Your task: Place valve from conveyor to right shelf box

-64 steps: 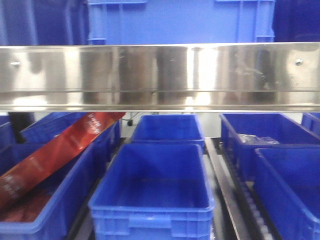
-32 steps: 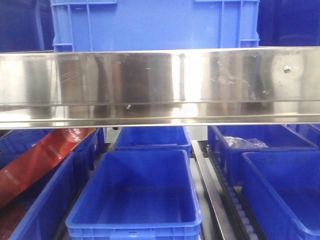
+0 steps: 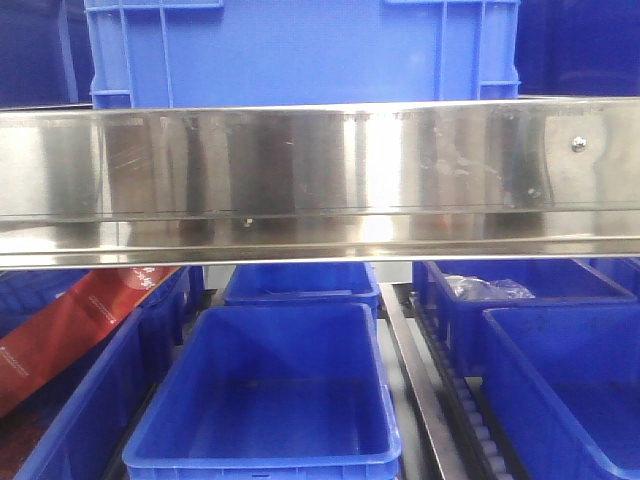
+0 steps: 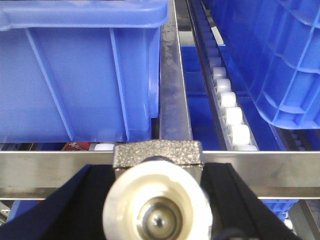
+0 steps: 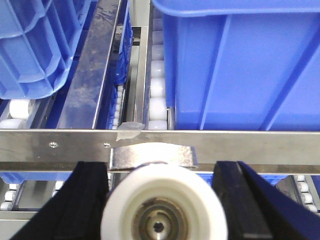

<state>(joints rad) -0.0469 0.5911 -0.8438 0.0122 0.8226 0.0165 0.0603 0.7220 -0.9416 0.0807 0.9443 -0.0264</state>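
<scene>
Holding valves up at the shelf, with the drop into the right box not yet made.

Front view is showing the shelf: a steel rail (image 3: 320,170) is crossing the picture, a middle box (image 3: 280,312) and the right box (image 3: 520,360) are sitting open below it, no valve is showing in the visible part of either, and a strip of the conveyor is appearing between the boxes, but neither claw is. Left wrist view: the left claw (image 4: 157,200) is pressing its dark fingers (image 4: 80,205) against both sides of a white round valve (image 4: 157,212) with a rough metal cap, just short of a steel bar (image 4: 270,165). Right wrist view: the right claw (image 5: 162,210) is pinching a second valve (image 5: 162,220) likewise, facing a blue bin (image 5: 240,70) on white rollers (image 5: 157,85). Pickup is looking done; reaching over a rim and releasing are remaining.
</scene>
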